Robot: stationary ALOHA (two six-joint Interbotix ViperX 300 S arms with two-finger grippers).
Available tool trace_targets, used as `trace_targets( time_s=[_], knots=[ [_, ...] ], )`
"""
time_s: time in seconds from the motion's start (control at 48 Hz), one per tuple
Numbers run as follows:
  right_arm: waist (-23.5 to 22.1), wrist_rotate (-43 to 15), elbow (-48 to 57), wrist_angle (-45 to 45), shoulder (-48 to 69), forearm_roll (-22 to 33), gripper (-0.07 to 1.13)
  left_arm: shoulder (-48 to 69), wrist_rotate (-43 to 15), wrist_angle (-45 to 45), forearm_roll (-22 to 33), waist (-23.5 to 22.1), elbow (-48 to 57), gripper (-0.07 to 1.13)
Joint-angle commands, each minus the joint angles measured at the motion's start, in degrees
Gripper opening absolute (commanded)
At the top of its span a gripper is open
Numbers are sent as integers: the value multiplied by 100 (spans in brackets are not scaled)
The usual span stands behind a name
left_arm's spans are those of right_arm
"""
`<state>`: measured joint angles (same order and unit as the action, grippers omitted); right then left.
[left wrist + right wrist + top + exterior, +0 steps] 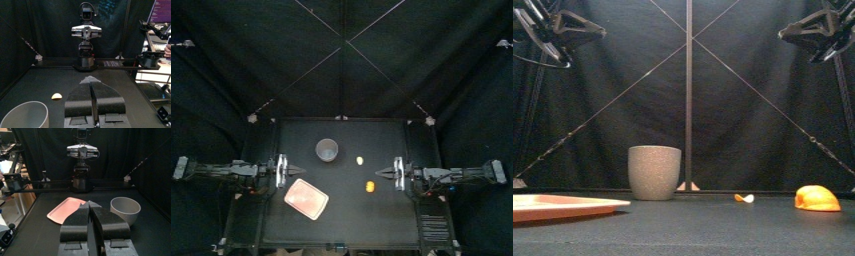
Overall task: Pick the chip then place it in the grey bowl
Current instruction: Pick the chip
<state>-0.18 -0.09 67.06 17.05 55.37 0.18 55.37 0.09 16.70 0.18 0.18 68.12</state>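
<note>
The left gripper (91, 84) and right gripper (91, 204) face each other across the table (345, 225), each with its jaws pressed together on nothing. The small, thin, pale-yellow curved toy chip (360, 160) lies between the two pairs of jaws, nearer the right pair and slightly behind their line, near the tall grey speckled cup (329, 150). A rounder orange toy food (370, 186) lies apart, nearer the front. The chip looks light, stiff and prone to skidding. I judge it is best pinched across its raised curved edge, with the jaws opened first.

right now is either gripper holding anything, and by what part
Nothing is held: the left gripper and right gripper are shut on nothing; the chip lies untouched.
</note>
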Motion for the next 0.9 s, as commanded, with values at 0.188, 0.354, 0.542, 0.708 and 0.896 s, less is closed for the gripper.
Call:
trace_targets(
  time_s=[0.188,0.354,0.542,0.708,0.896],
  knots=[
    [-984,-255,-26,114,-958,-694,9,-79,-26,105,44,79,149,10],
    [-1802,-325,-97,185,-1837,-1626,9,-88,-26,123,44,158,237,10],
    [-2268,-721,-246,141,-2936,-2558,14,-114,-35,123,26,352,246,10],
    [-2259,-1362,-536,-44,-3876,-2813,33,-114,-35,123,26,633,272,10],
    [-2232,-2487,-1046,-519,-4632,-2795,76,-114,-35,123,26,844,308,10]
  ],
)
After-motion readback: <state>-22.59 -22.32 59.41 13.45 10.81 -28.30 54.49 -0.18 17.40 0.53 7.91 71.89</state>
